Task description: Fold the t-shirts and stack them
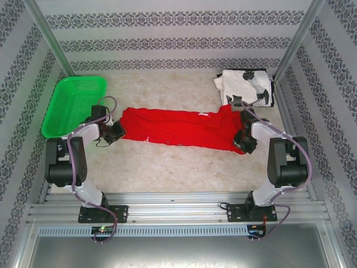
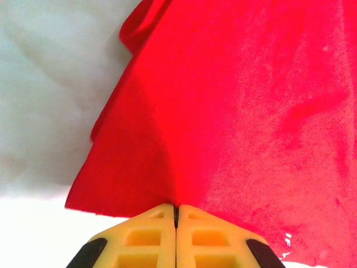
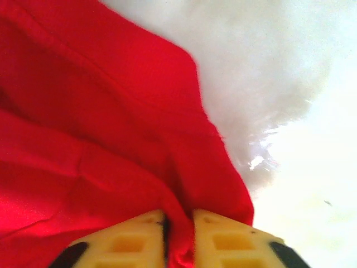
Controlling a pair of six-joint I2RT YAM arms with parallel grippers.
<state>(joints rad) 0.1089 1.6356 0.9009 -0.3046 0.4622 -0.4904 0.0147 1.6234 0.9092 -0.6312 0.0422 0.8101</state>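
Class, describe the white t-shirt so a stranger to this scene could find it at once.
Look to the far right corner of the table. The white t-shirt lies there in a compact bundle. Unlike the red t-shirt spread across the middle and the green mesh basket at far left, it is white with black blotches.

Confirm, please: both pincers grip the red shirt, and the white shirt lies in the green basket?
No: the top view shows the white shirt on the table, outside the green basket. The left pincer and right pincer do grip the red shirt.

Red t-shirt point(image 1: 173, 129) stretched out — left gripper point(image 1: 119, 132), right gripper point(image 1: 241, 142) at ends.
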